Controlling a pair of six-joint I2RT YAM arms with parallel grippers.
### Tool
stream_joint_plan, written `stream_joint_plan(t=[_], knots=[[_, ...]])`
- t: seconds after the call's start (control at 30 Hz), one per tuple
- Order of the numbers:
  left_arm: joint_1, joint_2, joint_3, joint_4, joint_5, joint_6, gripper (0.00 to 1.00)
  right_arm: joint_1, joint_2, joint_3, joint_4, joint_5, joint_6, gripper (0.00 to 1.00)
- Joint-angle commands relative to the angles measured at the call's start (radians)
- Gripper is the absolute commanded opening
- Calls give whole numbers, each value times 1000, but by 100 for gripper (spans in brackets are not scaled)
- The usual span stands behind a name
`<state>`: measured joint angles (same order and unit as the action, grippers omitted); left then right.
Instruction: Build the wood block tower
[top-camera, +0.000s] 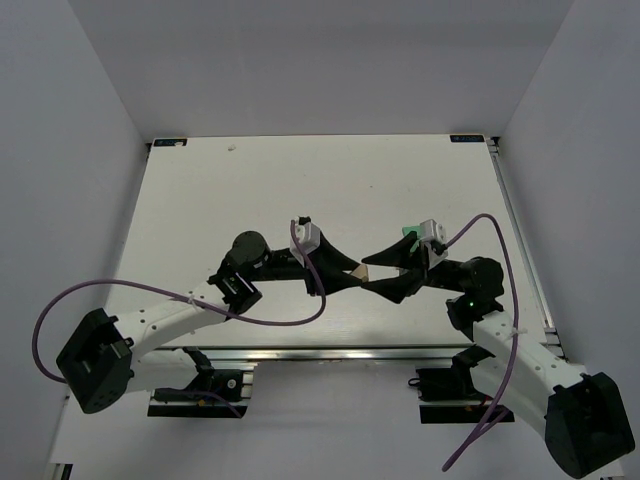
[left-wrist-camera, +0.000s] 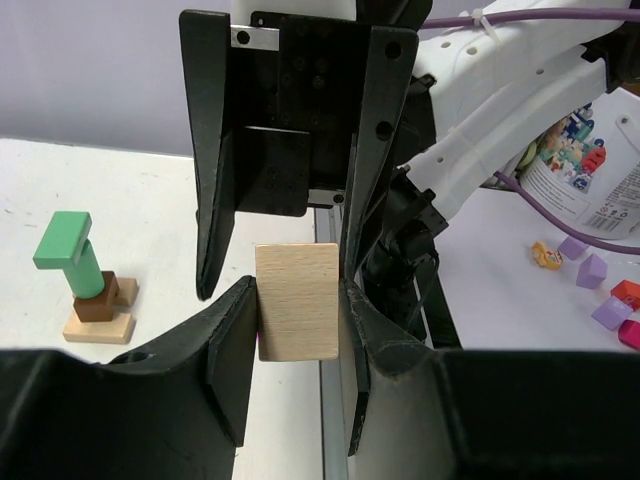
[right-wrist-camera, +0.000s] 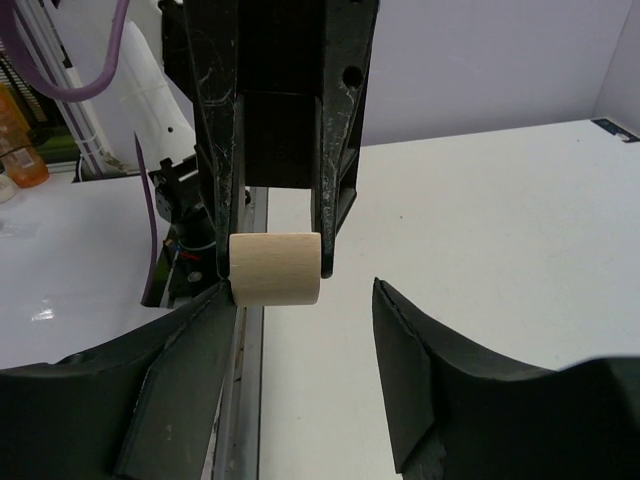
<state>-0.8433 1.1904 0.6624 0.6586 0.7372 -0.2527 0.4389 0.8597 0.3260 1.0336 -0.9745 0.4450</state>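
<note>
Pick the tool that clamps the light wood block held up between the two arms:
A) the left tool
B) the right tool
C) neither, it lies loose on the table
A: in the right wrist view the left tool pinches the light wood block on both sides, while the right tool stands wide open, with one finger well clear of the block.

The left arm (top-camera: 165, 320) and right arm (top-camera: 525, 355) have white links, black joints and blocky black bases. The fingers (left-wrist-camera: 225, 370) are matte black and wedge-shaped. Behind them sits a small white camera box (top-camera: 306, 236). A purple cable (top-camera: 290, 316) runs back from each wrist, bound with a white zip tie (left-wrist-camera: 480, 16). A small screw (left-wrist-camera: 243, 37) shows on the finger plate.
</note>
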Motion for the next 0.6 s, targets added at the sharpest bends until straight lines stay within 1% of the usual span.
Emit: stream_joint_plan(t=[0.0,0.1,0.17,0.27,0.37,0.43,0.57], knots=[[4,-38,-20,22,25,4,0,4,-5,27,149,31,52,61],[3,-44,-30,45,34,-5,0,4,7,27,178,34,87,60],[4,-45,-37,62,47,-13,0,6,33,19,267,25,142,60],[4,-45,-38,76,45,-23,0,8,73,30,332,-3,195,59],[4,-46,-38,79,47,-26,0,11,91,36,321,-24,189,60],[4,-55,-41,70,45,-17,0,11,87,33,298,-30,170,62],[4,-77,-49,59,22,-5,0,11,50,36,179,-24,104,63]])
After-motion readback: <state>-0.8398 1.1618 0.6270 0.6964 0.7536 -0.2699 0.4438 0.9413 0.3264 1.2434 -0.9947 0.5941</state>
